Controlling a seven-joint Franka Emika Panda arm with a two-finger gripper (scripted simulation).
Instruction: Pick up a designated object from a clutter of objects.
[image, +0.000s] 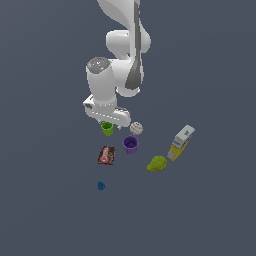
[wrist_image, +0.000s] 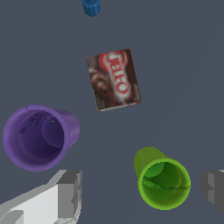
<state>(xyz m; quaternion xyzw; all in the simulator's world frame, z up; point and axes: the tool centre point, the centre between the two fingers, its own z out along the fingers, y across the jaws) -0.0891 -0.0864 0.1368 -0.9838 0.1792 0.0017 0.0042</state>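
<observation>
The green cup (wrist_image: 163, 183) stands upright on the floor between the spread fingers (wrist_image: 70, 192) of the gripper (wrist_image: 142, 190), not yet pinched or lifted; closing and raising remain. It looks empty. Beside it the purple cup (wrist_image: 37, 136) is empty too, with the packet (wrist_image: 113, 79) nearby.

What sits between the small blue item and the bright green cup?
The red-brown packet lies flat between the small blue item and the bright green cup; the exterior view shows it, and the wrist view agrees.
</observation>
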